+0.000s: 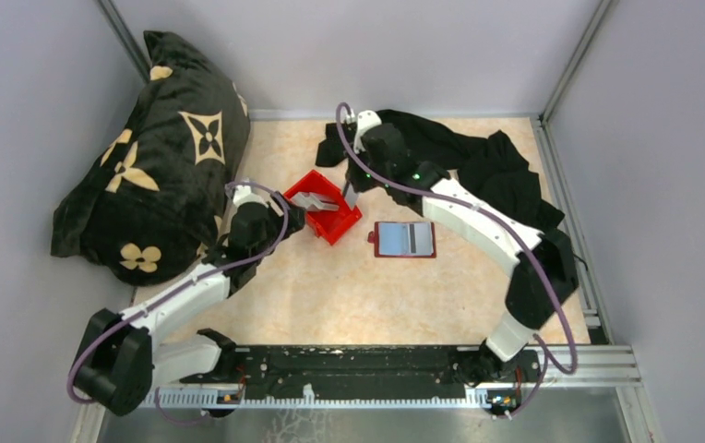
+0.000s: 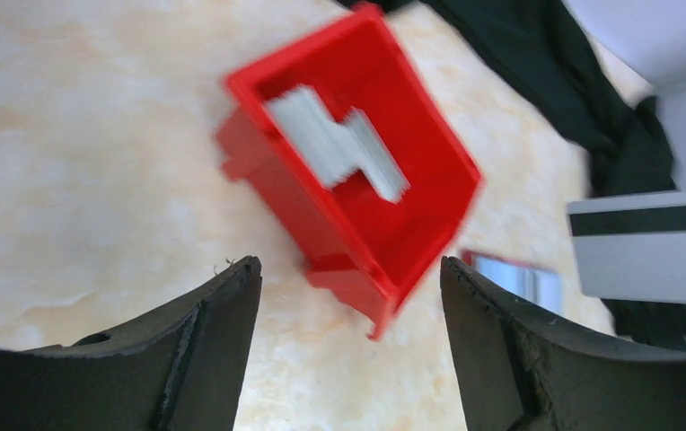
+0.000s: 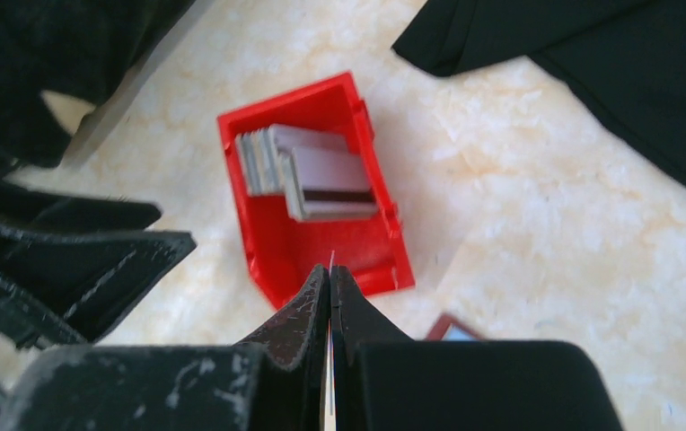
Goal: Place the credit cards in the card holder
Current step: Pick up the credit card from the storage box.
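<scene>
On the beige table (image 1: 330, 295), most cards (image 3: 308, 175) are left in the red bin (image 3: 268, 242); one card (image 2: 645, 247) is pinched by the right gripper (image 3: 330, 274), and the left gripper (image 2: 348, 265) is spread empty.

The bin (image 1: 340, 224) is glossy red plastic, the cards (image 3: 321, 175) smooth and pale. The worktop (image 1: 349, 295) looks matt and marbled; the cloth (image 1: 496, 175) is soft black fabric, the cushion (image 1: 160, 166) plush

Setting: a robotics lab test cell. Pale marbled tabletop (image 1: 330, 300) is boxed in by plain grey wall panels (image 1: 376, 46) on bare metal posts (image 1: 570, 57). A left arm (image 1: 183, 295) and right arm (image 1: 478, 217), white and black, are bolted to a black rail (image 1: 358, 365) at the near edge.
</scene>
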Controlling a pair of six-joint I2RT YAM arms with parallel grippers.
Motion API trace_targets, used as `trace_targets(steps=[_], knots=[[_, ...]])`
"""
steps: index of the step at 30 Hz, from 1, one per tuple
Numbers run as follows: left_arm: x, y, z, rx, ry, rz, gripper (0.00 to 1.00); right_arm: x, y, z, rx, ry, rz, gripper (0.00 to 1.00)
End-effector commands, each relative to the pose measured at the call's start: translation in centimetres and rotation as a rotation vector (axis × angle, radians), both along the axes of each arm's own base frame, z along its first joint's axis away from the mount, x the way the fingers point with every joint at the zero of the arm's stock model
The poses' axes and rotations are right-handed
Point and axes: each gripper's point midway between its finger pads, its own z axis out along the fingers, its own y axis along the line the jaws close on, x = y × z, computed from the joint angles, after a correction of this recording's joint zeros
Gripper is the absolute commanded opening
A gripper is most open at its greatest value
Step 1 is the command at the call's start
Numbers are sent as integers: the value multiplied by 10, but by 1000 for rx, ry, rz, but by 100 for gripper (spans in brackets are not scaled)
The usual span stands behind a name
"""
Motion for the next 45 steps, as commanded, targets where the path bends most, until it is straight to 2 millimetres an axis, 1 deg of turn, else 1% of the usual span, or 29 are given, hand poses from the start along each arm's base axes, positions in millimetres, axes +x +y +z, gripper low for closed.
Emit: trace_targets(steps=[1, 6, 8, 10, 13, 17, 20, 24, 28, 39, 42, 45], knots=[[-19, -53, 44, -53, -214, -368, 78, -45, -18, 31, 90, 8, 78, 0], [-49, -103, 65, -100, -294, -723, 76, -87, -39, 13, 129, 82, 134, 0], [-64, -122, 67, -106, -298, -846, 76, -101, -44, 3, 136, 112, 155, 0], [-76, -134, 70, -105, -318, -937, 76, -113, -47, -8, 141, 145, 173, 0], [-92, -144, 71, -111, -328, -1043, 75, -127, -50, -18, 165, 184, 199, 0], [-108, -150, 67, -129, -334, -1144, 74, -140, -49, -24, 217, 239, 242, 0], [-116, -151, 62, -137, -324, -1191, 73, -143, -49, -25, 249, 263, 259, 0], [-122, -153, 54, -148, -307, -1232, 73, -146, -48, -23, 295, 293, 286, 0], [-123, -156, 47, -155, -291, -1253, 73, -147, -45, -22, 326, 318, 315, 0], [-122, -162, 36, -177, -273, -1293, 72, -152, -32, -32, 382, 398, 393, 0], [-124, -164, 35, -191, -270, -1315, 69, -151, -31, -35, 391, 412, 400, 0], [-125, -166, 32, -199, -263, -1333, 62, -148, -30, -37, 405, 421, 403, 0]])
